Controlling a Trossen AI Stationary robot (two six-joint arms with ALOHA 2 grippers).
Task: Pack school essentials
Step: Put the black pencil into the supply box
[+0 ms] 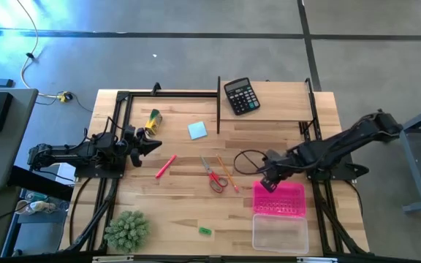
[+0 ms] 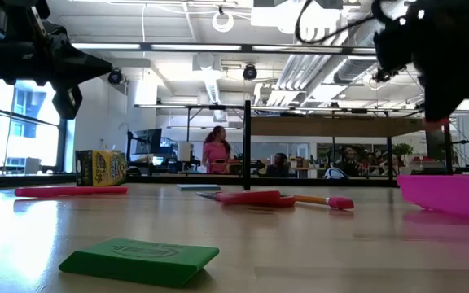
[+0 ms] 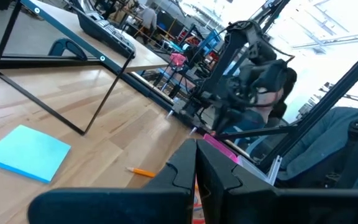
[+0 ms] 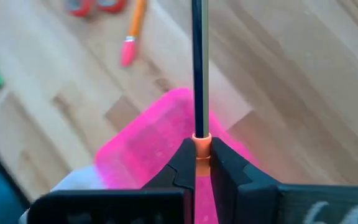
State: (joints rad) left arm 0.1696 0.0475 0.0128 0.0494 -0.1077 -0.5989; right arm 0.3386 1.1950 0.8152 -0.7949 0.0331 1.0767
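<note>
hovering right fingers (image 4: 202, 163) pinching pen (image 4: 197, 68)

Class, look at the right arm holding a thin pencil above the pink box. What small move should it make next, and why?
Probably lower a little and open its fingers. The right gripper is shut on a thin dark pencil with an orange band, directly above the open pink plastic box, so releasing there should drop it inside. The left gripper waits shut at the table's left.

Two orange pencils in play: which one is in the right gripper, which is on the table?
The right gripper is shut on the pencil above the pink box. The other pencil, pink eraser-tipped, lies flat beside the red-handled scissors.
</note>
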